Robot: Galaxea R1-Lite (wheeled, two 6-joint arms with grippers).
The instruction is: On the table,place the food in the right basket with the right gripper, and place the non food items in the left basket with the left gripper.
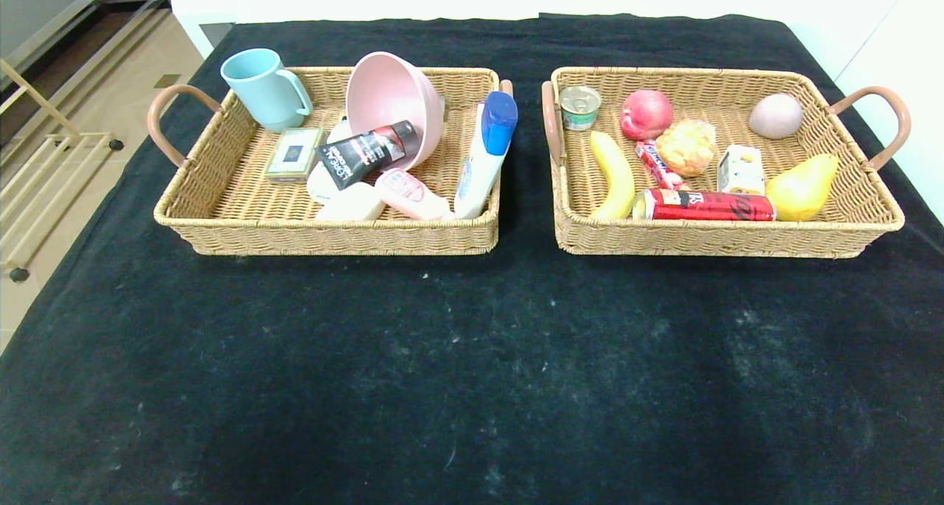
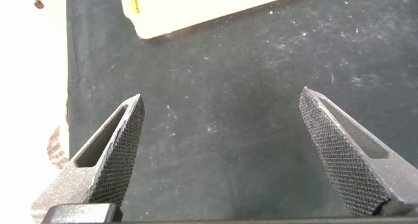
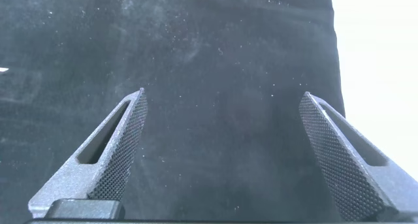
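Nearest the lens in each wrist view are two pointed, knurled grey fingers spread wide with nothing between them. Both the left gripper (image 2: 222,155) and the right gripper (image 3: 222,155) hang over bare black cloth of the table (image 1: 472,372); neither shows in the head view.

Two shallow tan wicker baskets with brown loop handles stand side by side on the far half of the table, just apart.

Taking the gap between them as the landmark, the left basket (image 1: 221,203) holds eight things. One white bottle with a blue cap (image 1: 487,151) leans on the wall nearest the gap. Farther from the gap lie one pink squeeze bottle (image 1: 411,194), one black tube with a red band (image 1: 366,152), one tipped pink bowl (image 1: 391,105), two white pieces (image 1: 346,195), one small green box (image 1: 294,153) and one pale blue mug (image 1: 267,88).

The right basket (image 1: 848,232) holds nine. Closest to the gap are one small tin (image 1: 580,107) and one banana (image 1: 616,175). Beyond them are one red apple (image 1: 646,114), one small red packet (image 1: 656,164), one wrapped bun (image 1: 686,147), one red drink can (image 1: 704,206) lying on its side, one white-and-yellow juice carton (image 1: 741,169), one yellow pear (image 1: 802,186) and one pale round fruit (image 1: 776,116).
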